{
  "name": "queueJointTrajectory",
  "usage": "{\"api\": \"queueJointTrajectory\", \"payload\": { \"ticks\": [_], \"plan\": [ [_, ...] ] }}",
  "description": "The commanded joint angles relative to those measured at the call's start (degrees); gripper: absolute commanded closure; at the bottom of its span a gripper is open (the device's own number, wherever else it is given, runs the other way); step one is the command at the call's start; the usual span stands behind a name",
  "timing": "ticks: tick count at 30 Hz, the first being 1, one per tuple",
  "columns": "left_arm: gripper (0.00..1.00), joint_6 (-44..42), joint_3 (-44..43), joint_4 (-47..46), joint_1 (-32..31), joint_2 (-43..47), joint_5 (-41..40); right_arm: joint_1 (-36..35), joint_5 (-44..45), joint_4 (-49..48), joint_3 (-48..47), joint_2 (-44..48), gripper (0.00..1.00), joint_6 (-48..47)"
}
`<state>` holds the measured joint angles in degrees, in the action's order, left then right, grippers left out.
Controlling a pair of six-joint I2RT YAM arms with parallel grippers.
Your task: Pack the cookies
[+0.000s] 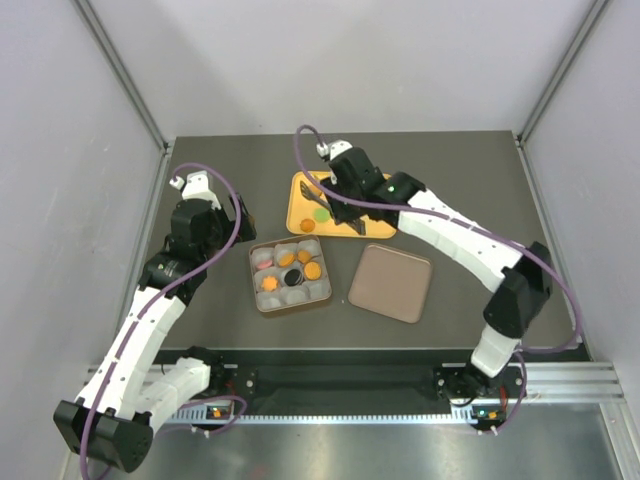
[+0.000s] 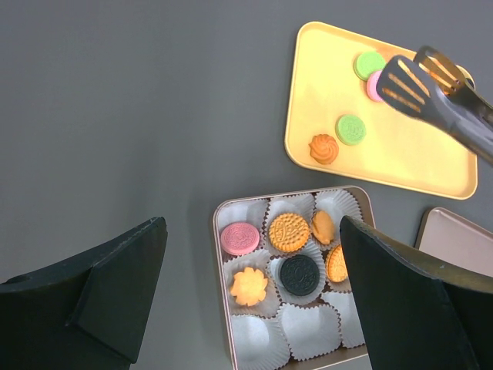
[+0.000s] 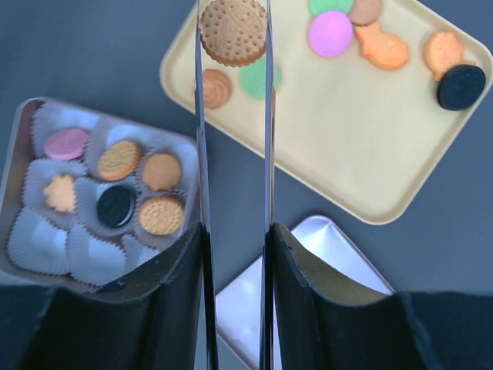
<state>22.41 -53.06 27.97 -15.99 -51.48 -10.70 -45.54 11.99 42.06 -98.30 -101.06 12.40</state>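
The cookie box (image 2: 219,254) holds white paper cups; several carry cookies: a pink one (image 2: 240,238), a round orange one (image 2: 289,232), a black one (image 2: 300,274) and an orange flower (image 2: 249,287). My left gripper (image 2: 250,231) hangs open and empty above the table, left of the box. My right gripper (image 3: 235,239) is shut on black tongs (image 3: 202,154), whose tips pinch a round orange cookie (image 3: 233,31) above the yellow tray (image 3: 347,146). On the tray lie loose cookies: pink (image 3: 331,32), green (image 3: 254,77), black (image 3: 461,86) and orange (image 3: 383,48). The tongs also show in the left wrist view (image 2: 431,85).
The box's brown lid (image 1: 390,283) lies flat to the right of the box (image 1: 290,275), below the yellow tray (image 1: 300,195). Several paper cups at the box's near side are empty (image 2: 308,327). Grey walls and frame posts surround the dark table.
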Motion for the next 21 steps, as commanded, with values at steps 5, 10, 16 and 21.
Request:
{"api": "queueJointTrajectory", "payload": {
  "ticks": [5,10,16,21],
  "plan": [
    [0.01,0.09,0.15,-3.27,0.43,0.68,0.24,-9.21,-1.61,-0.49,9.43,14.65,0.67,2.18],
    [0.01,0.17,0.24,-3.27,0.61,0.86,0.24,-14.83,-2.76,0.56,13.92,18.79,0.67,4.73],
    [0.01,0.26,0.32,-3.36,0.61,0.86,0.42,-20.29,-4.95,0.13,17.70,19.23,0.67,7.63],
    [0.01,0.26,0.32,-3.27,0.70,0.95,0.15,-22.40,-8.73,-2.86,19.73,18.27,0.68,9.21]
  ]
}}
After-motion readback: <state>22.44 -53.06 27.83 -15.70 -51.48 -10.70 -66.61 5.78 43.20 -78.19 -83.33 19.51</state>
